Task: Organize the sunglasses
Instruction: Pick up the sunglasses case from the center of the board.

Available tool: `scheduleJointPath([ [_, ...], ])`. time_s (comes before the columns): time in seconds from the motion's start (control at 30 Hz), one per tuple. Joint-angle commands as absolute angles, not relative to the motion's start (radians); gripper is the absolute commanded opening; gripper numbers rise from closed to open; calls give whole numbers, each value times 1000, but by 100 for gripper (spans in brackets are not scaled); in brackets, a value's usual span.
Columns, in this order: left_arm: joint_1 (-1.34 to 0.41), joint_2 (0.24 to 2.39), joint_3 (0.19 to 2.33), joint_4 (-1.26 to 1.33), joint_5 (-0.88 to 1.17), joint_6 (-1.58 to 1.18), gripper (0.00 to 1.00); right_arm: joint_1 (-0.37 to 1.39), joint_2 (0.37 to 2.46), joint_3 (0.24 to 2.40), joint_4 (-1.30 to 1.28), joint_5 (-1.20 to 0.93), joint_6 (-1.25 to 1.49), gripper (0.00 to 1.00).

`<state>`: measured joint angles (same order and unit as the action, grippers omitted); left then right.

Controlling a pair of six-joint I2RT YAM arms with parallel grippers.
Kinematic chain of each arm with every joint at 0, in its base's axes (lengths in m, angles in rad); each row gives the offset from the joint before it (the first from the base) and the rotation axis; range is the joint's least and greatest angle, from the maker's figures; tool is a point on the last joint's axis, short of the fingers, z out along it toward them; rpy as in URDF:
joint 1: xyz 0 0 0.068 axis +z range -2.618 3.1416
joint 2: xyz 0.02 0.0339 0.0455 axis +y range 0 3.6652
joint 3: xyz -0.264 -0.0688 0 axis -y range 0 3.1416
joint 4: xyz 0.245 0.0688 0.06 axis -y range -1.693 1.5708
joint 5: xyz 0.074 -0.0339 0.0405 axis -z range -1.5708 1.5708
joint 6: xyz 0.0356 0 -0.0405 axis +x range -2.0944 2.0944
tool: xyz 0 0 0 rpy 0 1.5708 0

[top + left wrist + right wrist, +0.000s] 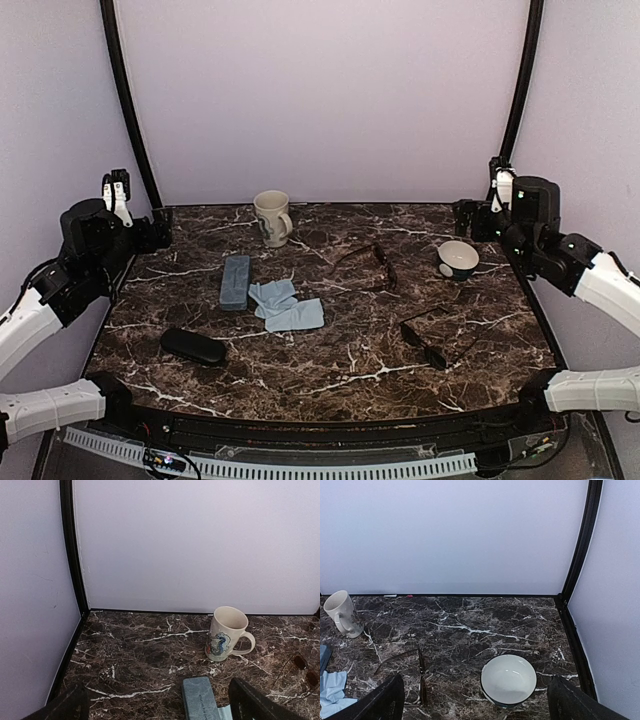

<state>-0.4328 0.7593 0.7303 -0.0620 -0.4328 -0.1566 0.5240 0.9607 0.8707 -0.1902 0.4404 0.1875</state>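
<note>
Reach: brown sunglasses and black sunglasses both lie nearer my right gripper.
Hands: left gripper and right both spread, empty.

Your left arm and right arm are a matched pair: smooth white tubular links joined by bulky matte black joint housings; the lowest links near the bases are white too, each ending in a black collar; a thin dark cable arcs beside the left arm's white link; the left gripper and right gripper mix small white and black parts; in your wrist cameras the fingers show as plain black wedges.
</note>
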Motion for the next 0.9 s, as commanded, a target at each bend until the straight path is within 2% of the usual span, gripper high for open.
scheduleJointPath([
  [0.0,-438,768,739,-94,-473,-156,99,533,926,856,-120,436,172,100],
  [0.47,-509,775,754,-248,-624,-277,98,533,928,864,-138,445,169,100],
  [0.87,-678,899,720,-615,-666,-768,93,534,951,854,-135,398,175,100],
])
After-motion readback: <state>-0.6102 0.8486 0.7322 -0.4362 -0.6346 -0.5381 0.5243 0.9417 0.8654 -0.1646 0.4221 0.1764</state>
